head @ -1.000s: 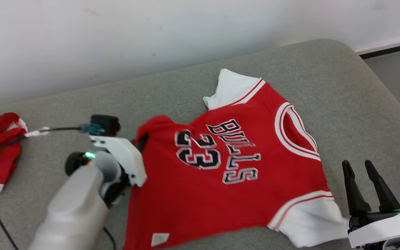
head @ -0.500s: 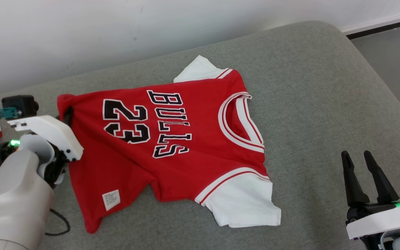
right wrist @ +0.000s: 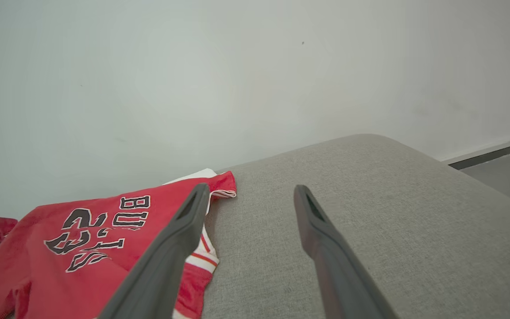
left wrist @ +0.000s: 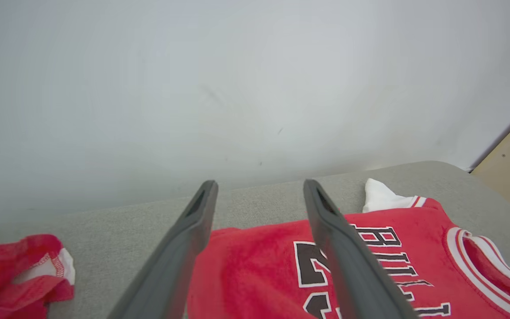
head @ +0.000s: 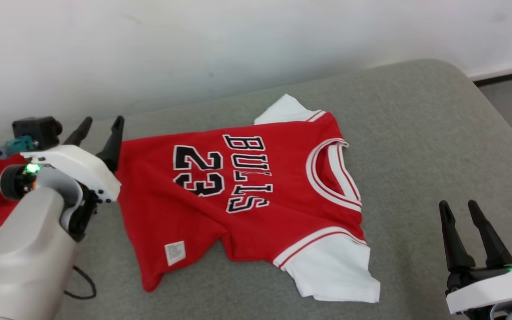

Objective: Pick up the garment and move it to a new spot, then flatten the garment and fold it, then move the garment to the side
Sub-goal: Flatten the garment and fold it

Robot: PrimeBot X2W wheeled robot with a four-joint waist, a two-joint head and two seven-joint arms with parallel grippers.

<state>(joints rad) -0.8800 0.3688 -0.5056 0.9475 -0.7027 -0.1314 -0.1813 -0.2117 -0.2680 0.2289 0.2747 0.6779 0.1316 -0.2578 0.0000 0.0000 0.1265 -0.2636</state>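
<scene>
On the grey cushion (head: pixel 416 133), the red number 23 jersey (head: pixel 247 195) lies face up, near hem rumpled. Spread and empty, the left gripper (head: pixel 104 121) hovers just beside its left edge, the right gripper (head: pixel 458 205) at near right; flattening probably calls for pulling opposite edges evenly.

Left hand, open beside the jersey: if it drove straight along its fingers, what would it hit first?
Probably the white wall behind the grey cushion; the left hand points over the cushion's back strip, past the hem of the jersey. Depth is unclear.
</scene>
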